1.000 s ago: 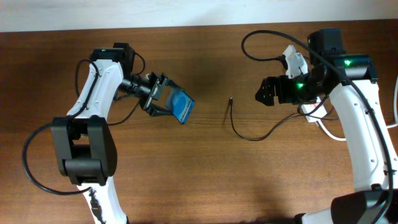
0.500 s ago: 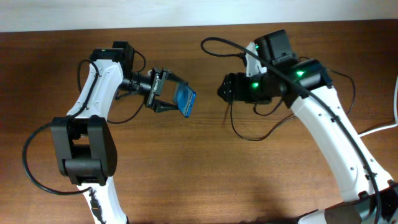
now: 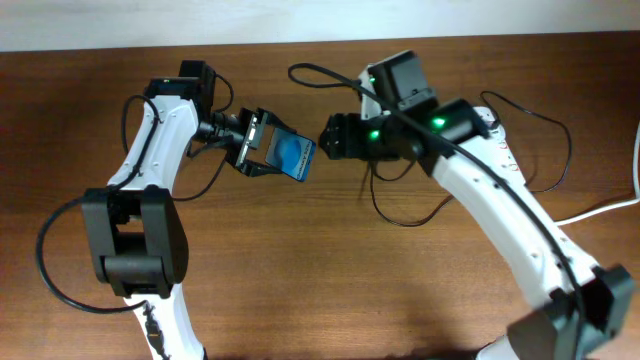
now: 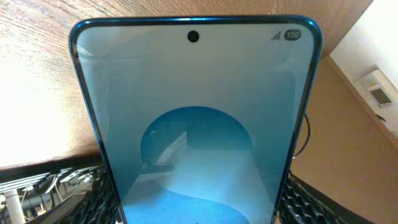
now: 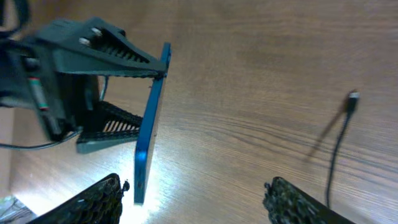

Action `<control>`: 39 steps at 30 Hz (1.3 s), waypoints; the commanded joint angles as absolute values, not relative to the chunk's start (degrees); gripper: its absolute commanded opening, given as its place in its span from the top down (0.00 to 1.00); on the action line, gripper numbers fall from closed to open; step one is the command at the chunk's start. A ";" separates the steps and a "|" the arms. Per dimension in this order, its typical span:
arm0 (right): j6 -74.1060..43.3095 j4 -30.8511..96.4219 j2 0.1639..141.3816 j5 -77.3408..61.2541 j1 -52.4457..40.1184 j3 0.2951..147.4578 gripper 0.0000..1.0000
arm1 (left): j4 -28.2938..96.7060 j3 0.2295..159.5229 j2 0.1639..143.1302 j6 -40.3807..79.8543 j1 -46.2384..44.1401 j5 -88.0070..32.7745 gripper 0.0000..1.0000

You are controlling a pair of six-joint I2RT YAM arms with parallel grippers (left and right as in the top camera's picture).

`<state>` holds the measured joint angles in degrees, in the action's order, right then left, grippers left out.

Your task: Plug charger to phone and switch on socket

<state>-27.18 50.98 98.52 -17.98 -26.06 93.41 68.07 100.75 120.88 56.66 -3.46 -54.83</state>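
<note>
Two sets of fingers face each other above your worktop [image 3: 300,290]. Your left fingers [image 3: 255,166] clamp the phone [image 3: 293,155] by its long sides and hold it off the wood, tilted, with its blue back turned up towards the overhead camera. Your right fingers [image 5: 93,200] stand wide with nothing between them, just beside the phone's free end and not touching it. The charger [image 5: 352,98] lies on the worktop beneath your right arm, its small plug tip bare and well apart from the phone. The socket [image 3: 500,150], a white power strip with red switches, lies partly hidden under that same arm.
</note>
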 commanded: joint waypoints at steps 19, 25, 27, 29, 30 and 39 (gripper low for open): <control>-36.58 42.17 106.45 -11.31 -34.26 93.14 0.56 | 68.16 102.02 121.05 59.99 -3.60 -59.16 1.00; -36.97 41.08 107.35 -9.80 -36.56 93.14 0.65 | 68.16 102.02 121.05 59.99 -3.60 -59.13 1.00; -36.97 41.06 107.37 -9.80 -36.53 93.14 0.68 | 68.18 102.02 121.05 59.99 -3.60 -59.13 1.00; -36.97 41.06 107.37 -9.80 -36.53 93.14 0.71 | 68.18 102.02 121.05 59.99 -3.60 -59.13 1.00; -36.97 41.06 107.37 -9.80 -36.53 93.17 0.73 | 68.18 102.02 121.05 59.99 -3.60 -59.13 1.00; -36.97 40.25 107.37 -9.82 -36.53 93.14 0.87 | 68.18 102.02 121.05 59.99 -3.60 -59.13 1.00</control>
